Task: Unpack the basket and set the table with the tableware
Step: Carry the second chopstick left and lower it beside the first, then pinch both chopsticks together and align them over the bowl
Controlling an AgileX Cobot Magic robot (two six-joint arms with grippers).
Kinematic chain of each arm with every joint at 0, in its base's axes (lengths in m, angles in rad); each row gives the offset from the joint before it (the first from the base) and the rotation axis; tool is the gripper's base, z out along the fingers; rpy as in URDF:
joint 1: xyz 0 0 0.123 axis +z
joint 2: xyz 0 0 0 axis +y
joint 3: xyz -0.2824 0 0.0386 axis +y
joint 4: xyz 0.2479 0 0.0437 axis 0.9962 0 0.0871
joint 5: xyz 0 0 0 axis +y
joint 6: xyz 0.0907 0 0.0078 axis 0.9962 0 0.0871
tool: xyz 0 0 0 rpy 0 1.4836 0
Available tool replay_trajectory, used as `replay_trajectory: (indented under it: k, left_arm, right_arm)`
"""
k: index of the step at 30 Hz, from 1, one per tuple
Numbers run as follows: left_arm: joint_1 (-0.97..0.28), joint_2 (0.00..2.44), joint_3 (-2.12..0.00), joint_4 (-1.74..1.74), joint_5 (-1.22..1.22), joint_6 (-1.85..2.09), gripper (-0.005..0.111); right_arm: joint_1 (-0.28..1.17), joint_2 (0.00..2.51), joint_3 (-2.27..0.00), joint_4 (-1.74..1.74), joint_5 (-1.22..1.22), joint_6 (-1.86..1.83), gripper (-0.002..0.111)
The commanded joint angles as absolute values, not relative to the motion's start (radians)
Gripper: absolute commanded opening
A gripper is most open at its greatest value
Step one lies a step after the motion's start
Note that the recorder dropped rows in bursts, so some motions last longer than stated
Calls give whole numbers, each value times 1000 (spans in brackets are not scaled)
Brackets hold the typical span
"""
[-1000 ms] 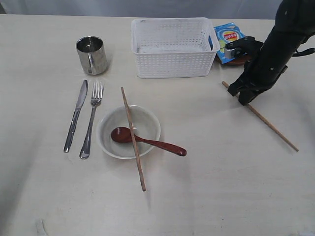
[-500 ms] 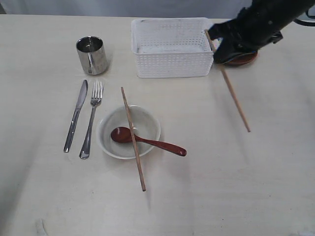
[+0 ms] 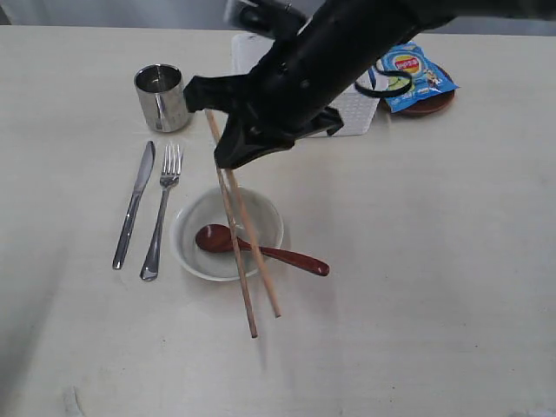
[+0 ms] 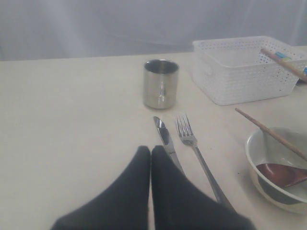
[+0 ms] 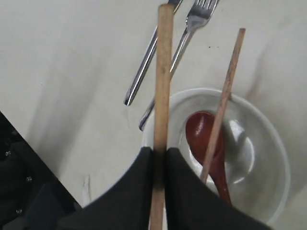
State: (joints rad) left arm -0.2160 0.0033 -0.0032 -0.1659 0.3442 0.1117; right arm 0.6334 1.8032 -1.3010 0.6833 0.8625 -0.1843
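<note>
Right hand [image 5: 159,155] clamps one chopstick [image 5: 162,72] over the bowl [image 5: 268,143], where the second chopstick [image 5: 223,103] lies across the rim above the spoon [image 5: 206,139]. Left hand [image 4: 151,155] is pinched closed and empty, by the knife [image 4: 165,141] on the table [image 4: 72,120]. The right arm blocks most of the basket [image 4: 240,76].

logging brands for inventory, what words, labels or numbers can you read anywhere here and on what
Blue snack bag, beside the white perforated plastic basket: a round yellow-and-red logo, lettering too blurred to read.
Small steel cup: no markings visible.
Nothing else carries readable text.
</note>
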Motion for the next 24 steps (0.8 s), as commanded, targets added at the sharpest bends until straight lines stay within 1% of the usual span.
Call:
replay_trajectory:
  k: [1, 7, 13, 24]
  left_arm:
    - [-222, 0, 0, -164, 342, 109, 0]
    - [-222, 0, 0, -164, 342, 109, 0]
    - [-222, 0, 0, -164, 342, 109, 0]
    - [-222, 0, 0, -164, 342, 109, 0]
  right_arm:
    - [654, 1866, -1301, 682, 826, -124, -1]
    - [654, 1906, -1301, 663, 824, -101, -1]
    - [654, 1906, -1301, 521, 781, 32, -1]
    - [654, 1937, -1301, 532, 789, 37, -1]
